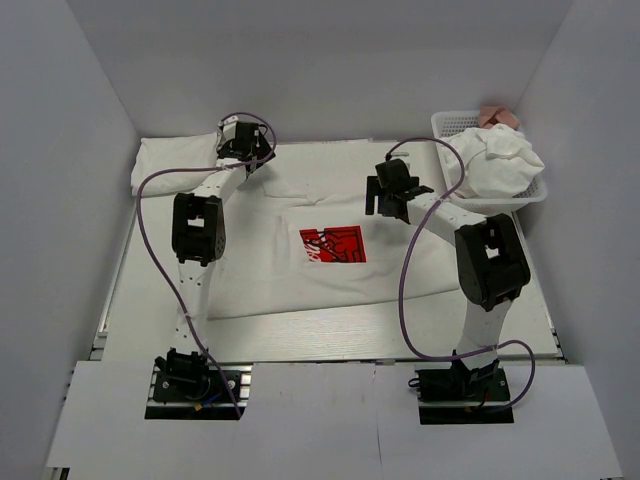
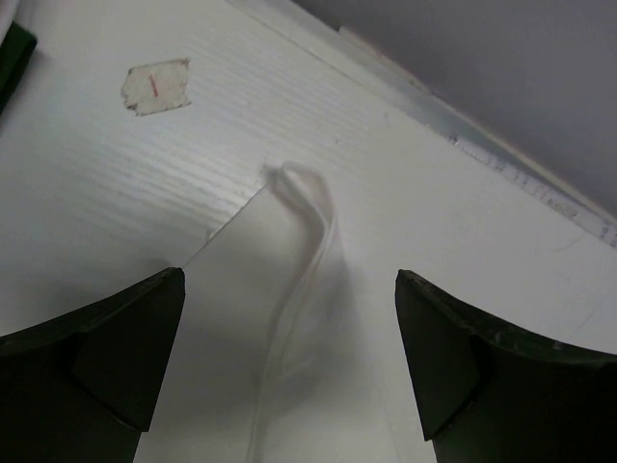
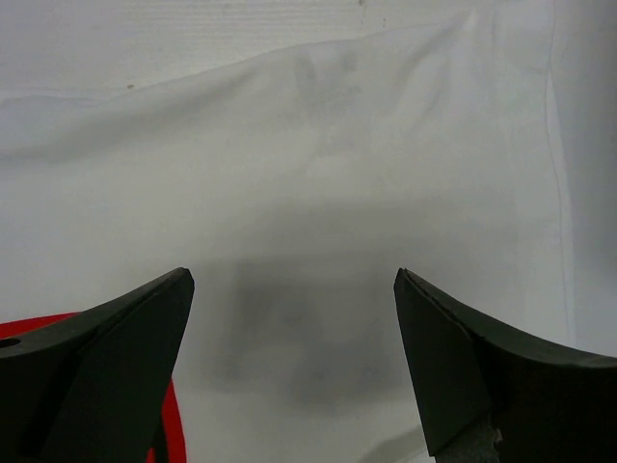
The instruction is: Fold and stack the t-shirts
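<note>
Top external view: we are hovering the left gripper point(image 1: 252, 160) and right gripper point(image 1: 392, 205), both open, over the unfolded red-print t-shirt point(image 1: 300, 280), with more shirts point(image 1: 500, 165) waiting in the basket point(image 1: 450, 120).

Soft matt cloth t-shirt point(image 1: 300, 260)

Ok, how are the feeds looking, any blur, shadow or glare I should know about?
Top external: even light, sharp, though the spread t-shirt barely contrasts with the table; left wrist: left claw sharp, shirt edge soft; right wrist: grey shadow on the cloth under the right claw, no glare.
</note>
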`<state>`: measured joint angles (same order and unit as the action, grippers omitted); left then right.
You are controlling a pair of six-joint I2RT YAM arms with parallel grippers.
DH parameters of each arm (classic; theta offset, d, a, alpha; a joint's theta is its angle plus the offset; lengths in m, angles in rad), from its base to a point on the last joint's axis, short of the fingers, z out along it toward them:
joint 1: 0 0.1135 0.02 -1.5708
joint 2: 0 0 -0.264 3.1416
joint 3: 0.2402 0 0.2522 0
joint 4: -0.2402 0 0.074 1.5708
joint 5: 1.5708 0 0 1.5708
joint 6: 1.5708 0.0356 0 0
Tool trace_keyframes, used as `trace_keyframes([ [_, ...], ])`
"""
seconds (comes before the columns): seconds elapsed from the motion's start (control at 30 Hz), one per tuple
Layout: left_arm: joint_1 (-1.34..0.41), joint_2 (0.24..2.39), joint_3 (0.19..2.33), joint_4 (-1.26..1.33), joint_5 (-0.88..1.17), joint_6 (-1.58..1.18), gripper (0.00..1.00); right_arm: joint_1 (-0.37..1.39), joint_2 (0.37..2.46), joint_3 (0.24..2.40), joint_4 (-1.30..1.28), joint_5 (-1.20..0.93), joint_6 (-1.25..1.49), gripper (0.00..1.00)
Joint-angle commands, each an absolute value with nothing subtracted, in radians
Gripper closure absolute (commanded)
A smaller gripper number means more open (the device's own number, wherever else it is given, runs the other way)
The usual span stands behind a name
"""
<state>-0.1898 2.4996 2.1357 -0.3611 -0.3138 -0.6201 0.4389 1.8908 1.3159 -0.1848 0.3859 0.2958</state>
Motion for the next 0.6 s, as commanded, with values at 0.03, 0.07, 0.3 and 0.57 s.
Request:
trace_keyframes([
  [0.03, -0.187, 2.554, 2.206, -0.221, -0.268, -0.627, 0.00, 0.416, 1.833, 1.299, -0.178, 0.431, 0.265, 0.10],
  [0.07, -0.187, 2.568, 2.226, -0.197, -0.253, -0.627, 0.00, 0.413, 1.832, 1.298, -0.179, 0.437, 0.264, 0.10],
  [0.3, -0.187, 2.625, 2.231, -0.124, -0.253, -0.647, 0.24, 0.367, 1.833, 1.299, -0.212, 0.494, 0.272, 0.10],
  [0.57, -0.187, 2.634, 2.241, -0.077, -0.242, -0.647, 0.78, 0.321, 1.916, 1.376, -0.262, 0.500, 0.330, 0.10],
])
